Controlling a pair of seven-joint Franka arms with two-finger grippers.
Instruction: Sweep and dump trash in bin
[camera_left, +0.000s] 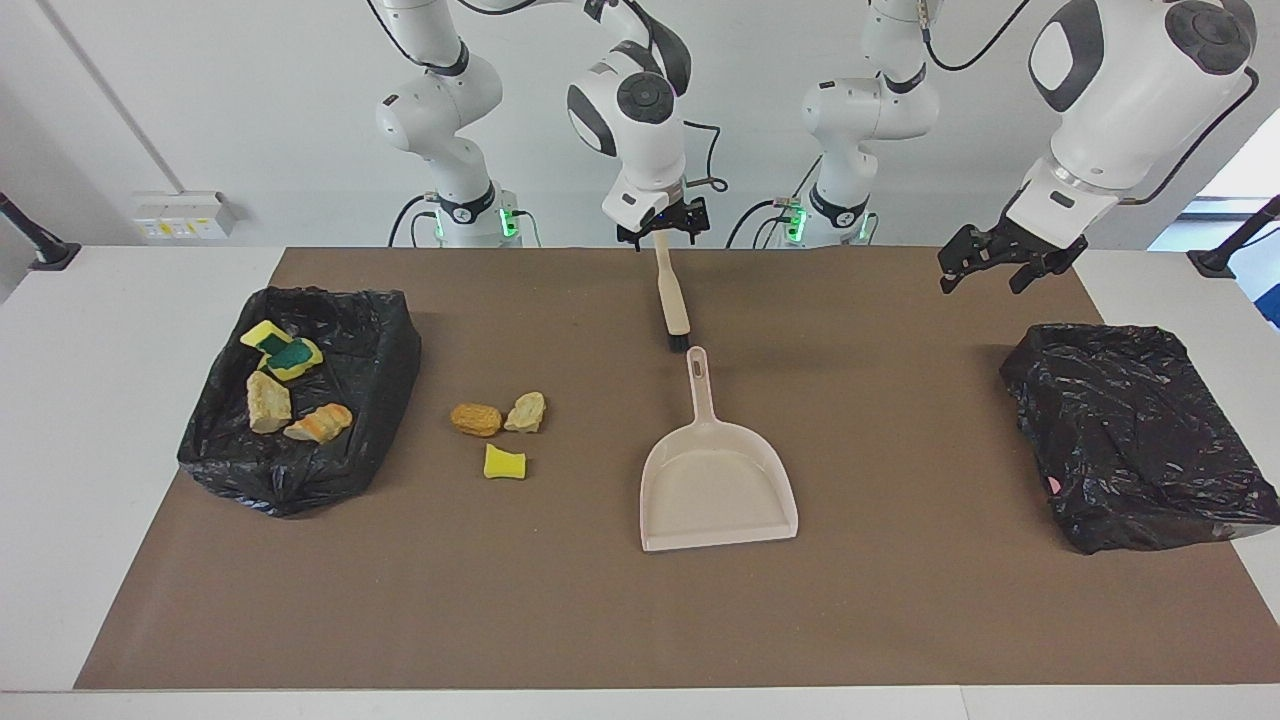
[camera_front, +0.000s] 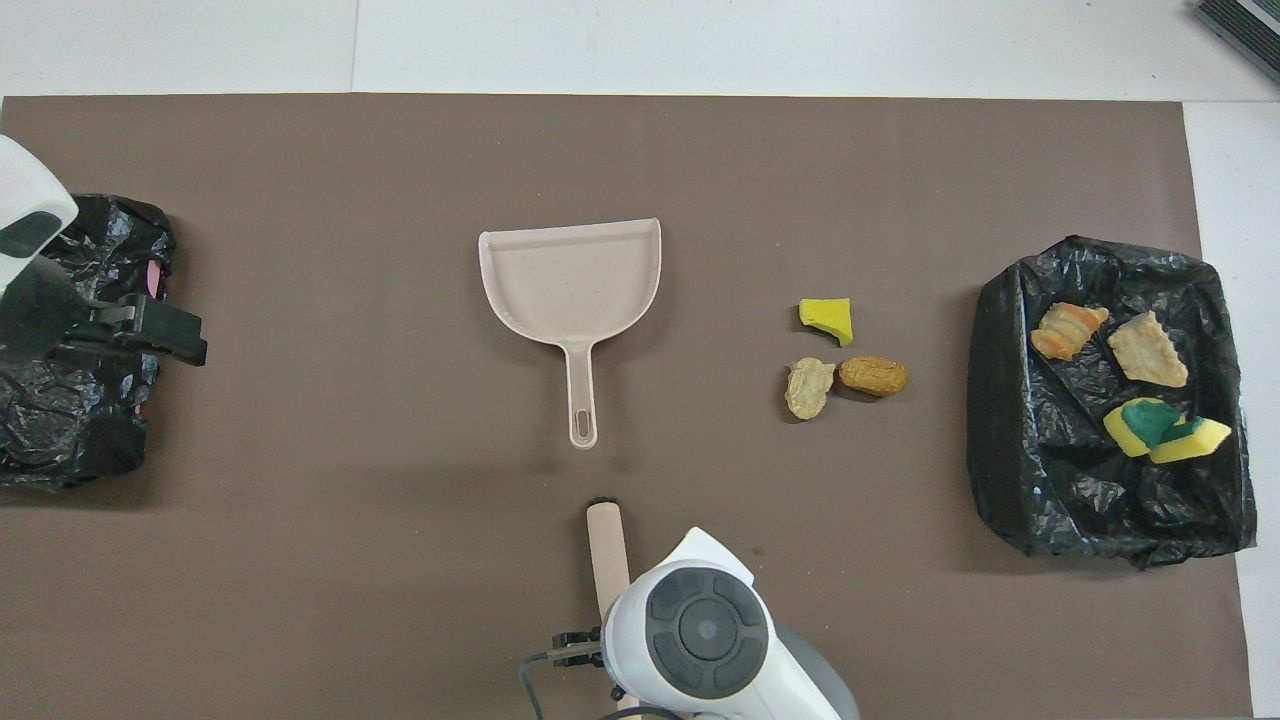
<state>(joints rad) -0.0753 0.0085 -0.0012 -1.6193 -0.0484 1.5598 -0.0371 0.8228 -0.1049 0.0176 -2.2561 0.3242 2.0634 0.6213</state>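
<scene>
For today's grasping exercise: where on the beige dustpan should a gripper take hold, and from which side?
Probably the dustpan handle: a narrow straight bar a two-finger grip can span, lying flat and pointing toward the robots. Come down from above, fingers on either side of it. The pan is too wide.

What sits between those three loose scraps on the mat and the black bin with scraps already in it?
Nothing visible does. The three loose scraps lie on bare mat beside the bin; the dustpan and brush lie toward the table's middle, away from that gap.
</scene>
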